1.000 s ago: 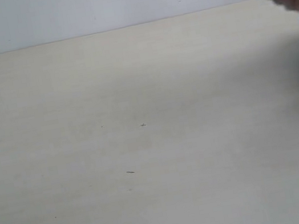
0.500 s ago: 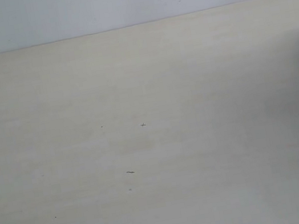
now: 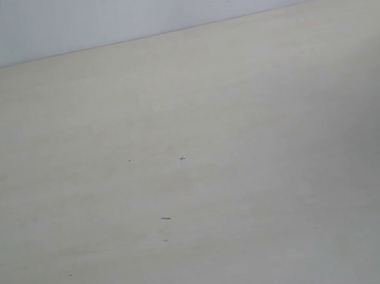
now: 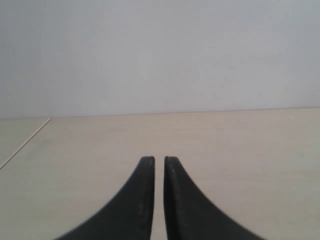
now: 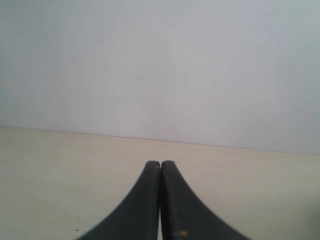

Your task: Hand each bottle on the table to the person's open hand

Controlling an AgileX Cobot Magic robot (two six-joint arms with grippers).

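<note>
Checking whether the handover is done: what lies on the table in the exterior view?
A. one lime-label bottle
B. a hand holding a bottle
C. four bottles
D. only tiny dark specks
D: the table shows only a few dark specks; no bottle or hand is in view.

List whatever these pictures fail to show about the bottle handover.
- Bottles and the person's hand: in no view; whether they lie beyond the frame edges cannot be told.
- Black left gripper and black right gripper: each wrist view's frame edge cuts off the fingers; exterior view shows neither arm.
- Dark specks on the pale beige matte tabletop: too small to identify, exterior view.
</note>
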